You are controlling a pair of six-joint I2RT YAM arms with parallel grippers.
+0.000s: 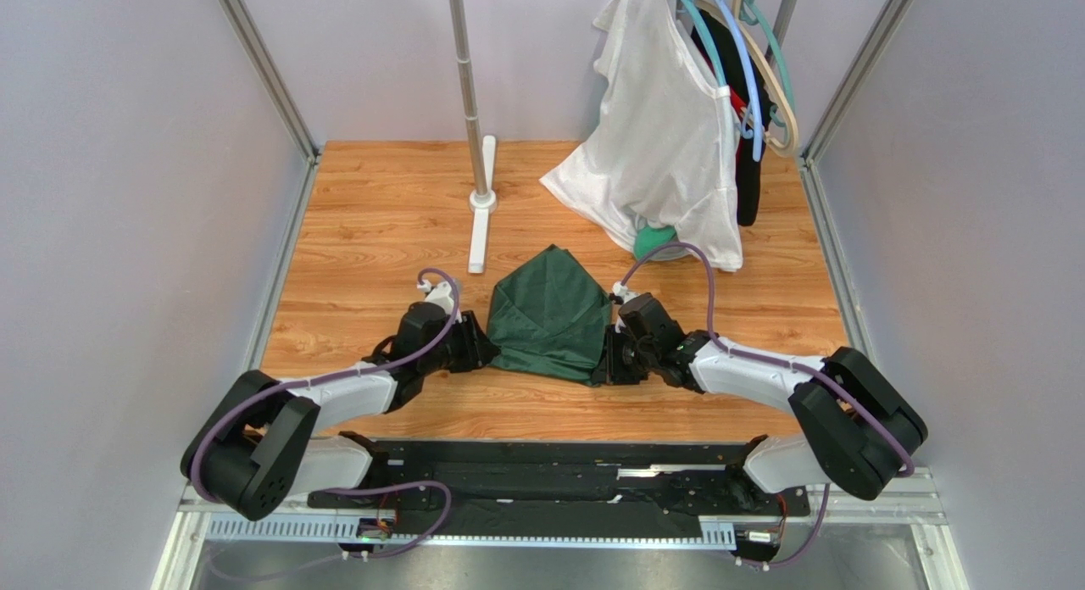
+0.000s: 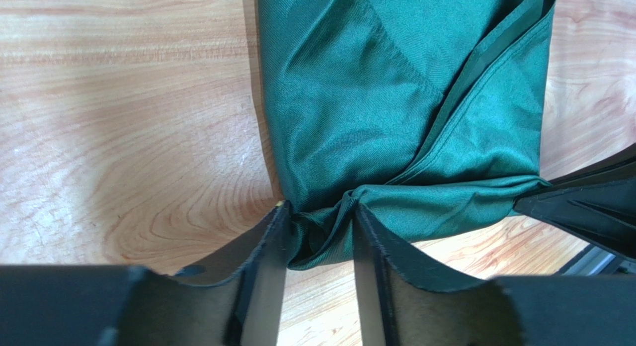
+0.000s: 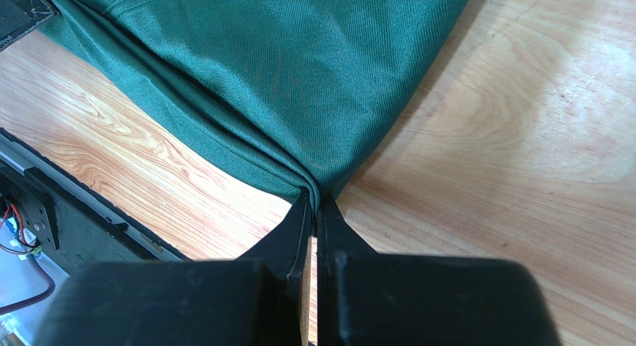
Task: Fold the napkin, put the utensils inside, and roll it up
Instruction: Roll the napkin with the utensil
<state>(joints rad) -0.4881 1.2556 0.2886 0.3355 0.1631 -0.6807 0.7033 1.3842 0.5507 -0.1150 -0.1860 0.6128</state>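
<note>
Right wrist view: the right gripper is pressed together on one near corner of the napkin, which lies humped on the table. The left gripper straddles the other near corner, jaws part-spread around bunched cloth; whether it bites I cannot tell. If it holds only a loose wad, lifting could let that side slip and skew the fold. No utensils show.
</note>
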